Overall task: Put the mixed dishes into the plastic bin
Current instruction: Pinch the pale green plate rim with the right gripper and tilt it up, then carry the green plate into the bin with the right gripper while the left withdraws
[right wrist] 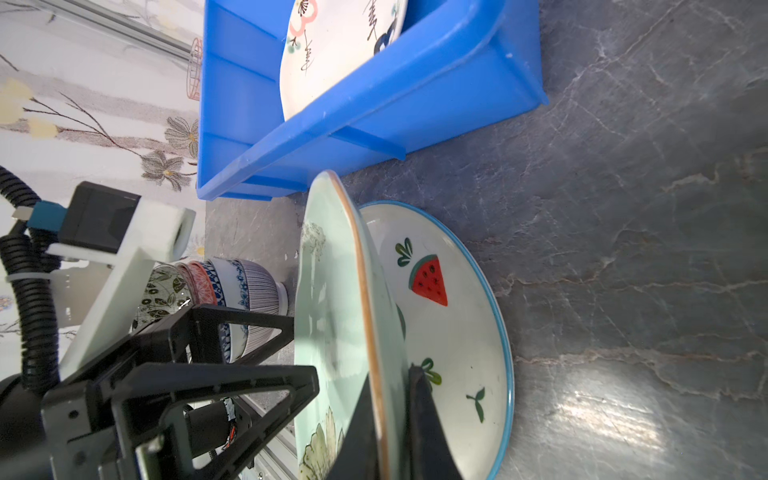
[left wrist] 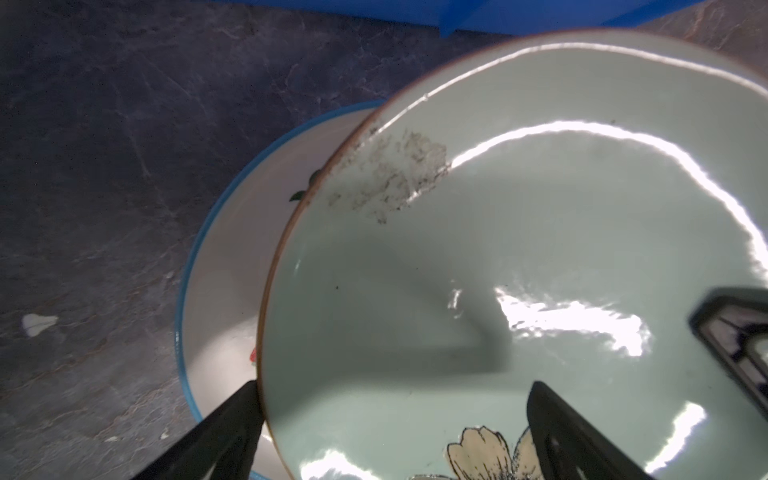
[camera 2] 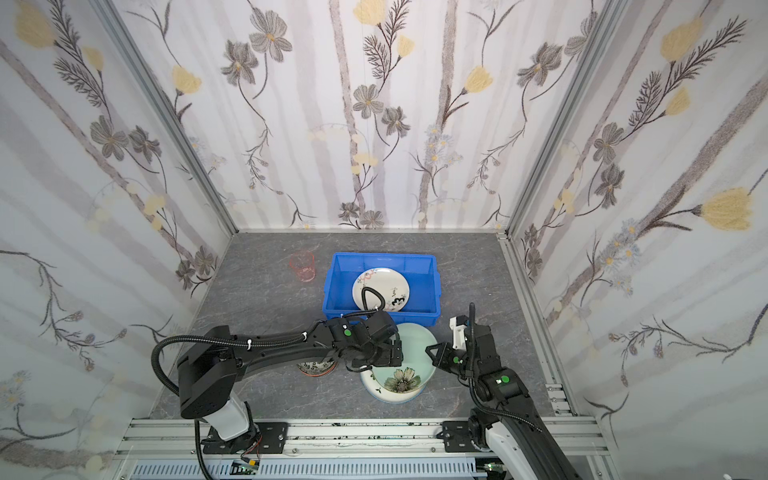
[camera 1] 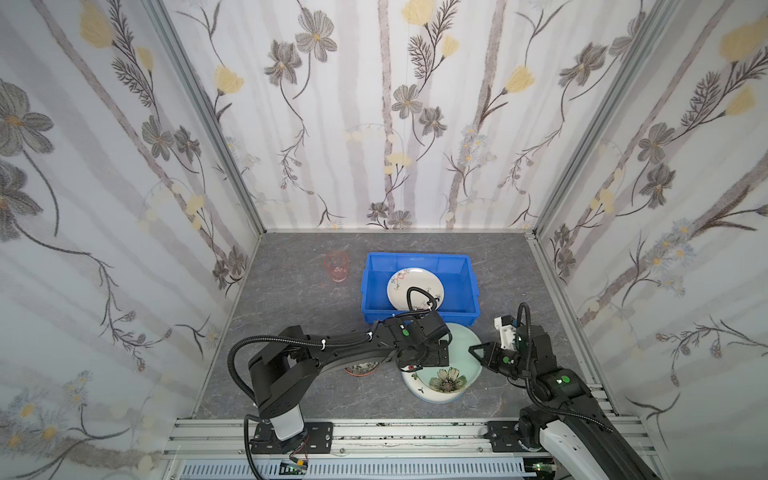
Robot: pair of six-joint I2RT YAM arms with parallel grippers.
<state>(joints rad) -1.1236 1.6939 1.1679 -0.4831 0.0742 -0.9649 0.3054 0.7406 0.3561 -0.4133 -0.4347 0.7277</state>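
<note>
1. The right gripper (right wrist: pixel 390 374) has its fingers pinched tight on the brown-edged rim of the pale green flowered plate (right wrist: pixel 328 311), one finger on each face, as the right wrist view shows. In both top views the right gripper (camera 1: pixel 474 350) (camera 2: pixel 430 350) meets the plate's right edge.
2. The pale green flowered plate (camera 1: pixel 465 365) (camera 2: pixel 415 361) sits tilted, its gripped side raised off the white watermelon plate (right wrist: pixel 453 332) (camera 1: pixel 415 388) underneath.
3. The left gripper (left wrist: pixel 395 384) (camera 1: pixel 436 353) hovers over the same green plate with its fingers spread wide, holding nothing. In the left wrist view one finger stands just outside the rim, above the watermelon plate (left wrist: pixel 224 270), and the other above the painted flower.
4. Both plates are on the grey marbled worktop (camera 1: pixel 291 299), just in front of the blue plastic bin (camera 1: pixel 457 274) (camera 2: pixel 424 274) (right wrist: pixel 374 104) and near its front wall.
5. A cream plate (camera 1: pixel 409 282) (camera 2: pixel 382 282) (right wrist: pixel 332 54), painted with pink blossom and black brushwork, lies inside the bin, close against the near wall.
6. A stack of nested bowls (right wrist: pixel 232 291) stands on the worktop left of the plates. It has a black-and-white leaf bowl on top, then an orange one, a blue-and-white one and a striped one at the base. In a top view the stack (camera 1: pixel 363 368) is largely hidden under the left arm.
7. A translucent pink cup (camera 1: pixel 336 266) (camera 2: pixel 302 266) stands upright on the worktop left of the bin, apart from it.
</note>
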